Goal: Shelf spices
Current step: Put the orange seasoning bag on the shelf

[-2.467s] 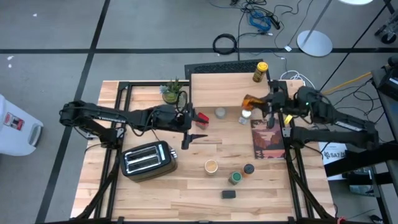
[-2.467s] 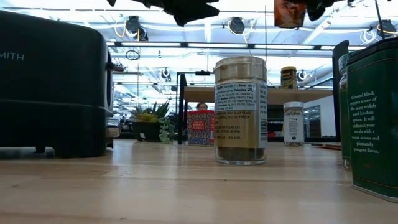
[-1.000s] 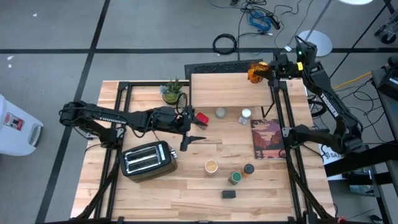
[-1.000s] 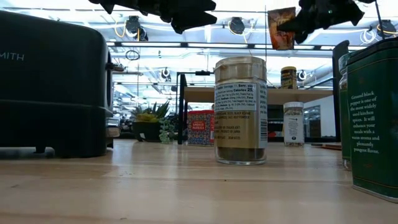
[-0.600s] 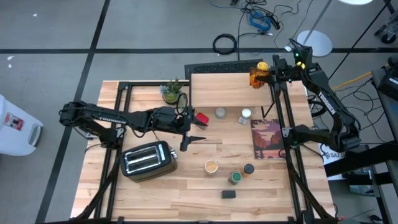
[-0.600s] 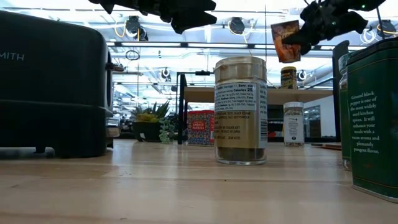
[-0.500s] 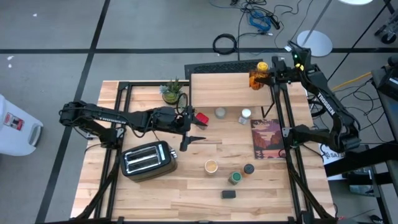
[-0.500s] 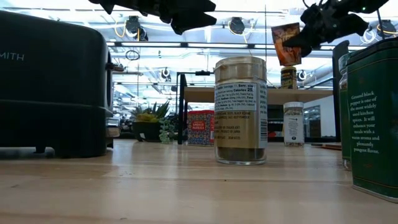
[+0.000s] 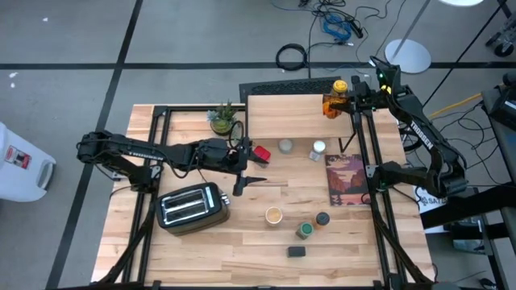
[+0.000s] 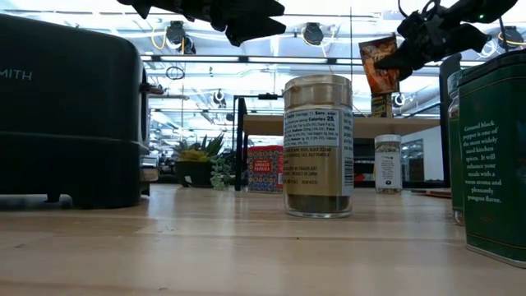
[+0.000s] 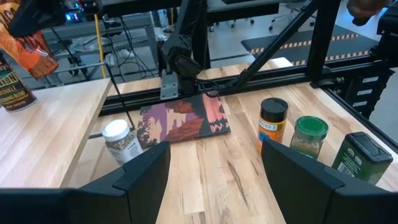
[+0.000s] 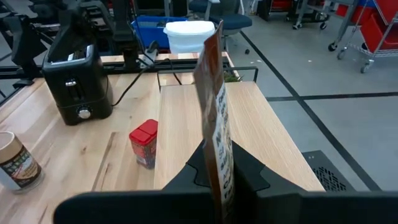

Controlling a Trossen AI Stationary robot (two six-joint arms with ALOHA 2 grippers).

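Two arms are seen at the counter [image 9: 201, 242]. The right gripper [image 9: 345, 100] is clenched on one orange spice pouch [image 9: 330, 103], which is held in the air above the right rear corner of the shelf [image 9: 294, 117]; the pouch is seen edge-on between the fingers in the right wrist view. One yellow-lidded jar [image 9: 339, 85] stands on the shelf top at that same corner, just beside the pouch. The left gripper [image 9: 242, 169] hangs over the middle of the counter with its fingers spread apart and nothing between them.

On the counter itself, seven more spice containers are counted:
- one red tin [image 9: 260, 152] near the left gripper
- one grey-lidded jar [image 9: 285, 147]
- one white-capped jar [image 9: 318, 149] in front of the shelf
- one tan-lidded jar [image 9: 274, 215]
- one black-lidded bottle [image 9: 322, 218]
- one green-lidded jar [image 9: 305, 230]
- one dark tin [image 9: 296, 251] nearest the front edge

One toaster [image 9: 192, 207], one potted plant [image 9: 222, 118] and one flat printed card [image 9: 347, 180] are also present.
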